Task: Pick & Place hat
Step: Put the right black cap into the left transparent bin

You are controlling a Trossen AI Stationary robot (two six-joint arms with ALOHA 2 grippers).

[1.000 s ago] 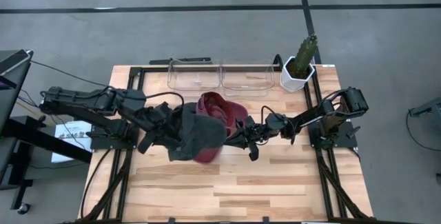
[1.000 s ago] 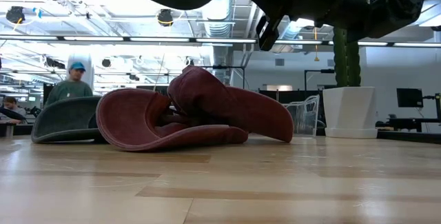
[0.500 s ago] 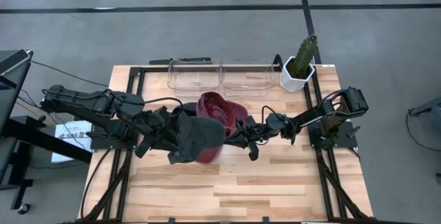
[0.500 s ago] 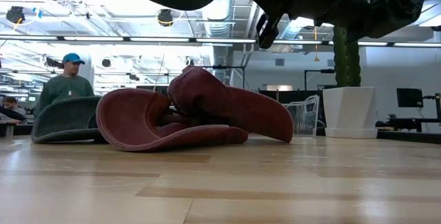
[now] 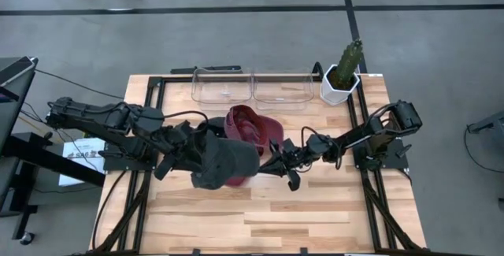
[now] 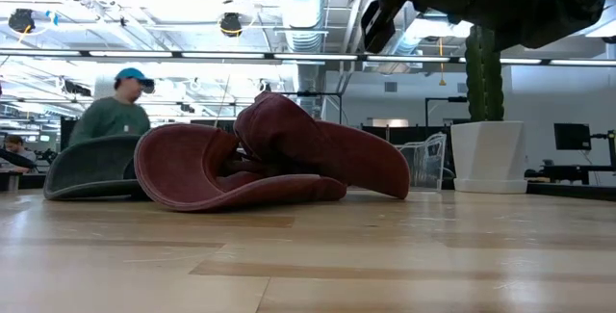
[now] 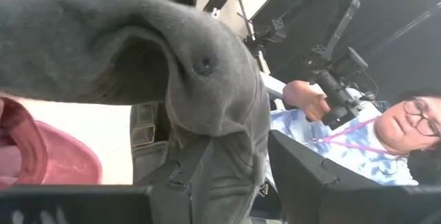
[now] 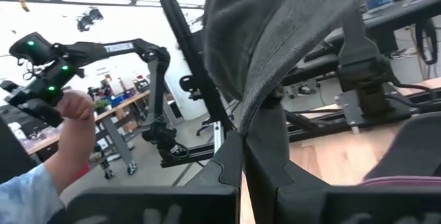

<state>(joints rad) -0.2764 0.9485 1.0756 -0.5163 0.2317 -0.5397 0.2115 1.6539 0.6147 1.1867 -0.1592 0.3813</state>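
Moved slightly toward the front, grey hat (image 5: 223, 160) hangs pinched between left gripper (image 5: 191, 155) and right gripper (image 5: 268, 164); no readable writing.

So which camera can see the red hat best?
The low view: the red hat lies whole on the table, side-on. From the high view, the grey hat, held up by both grippers, covers part of it. The left wrist view catches only its edge; the right wrist view, a sliver at best.

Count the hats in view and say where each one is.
3. A grey hat is held up between the left gripper and right gripper; a maroon hat lies on the table beneath; a green hat lies beside it. Others may be hidden.
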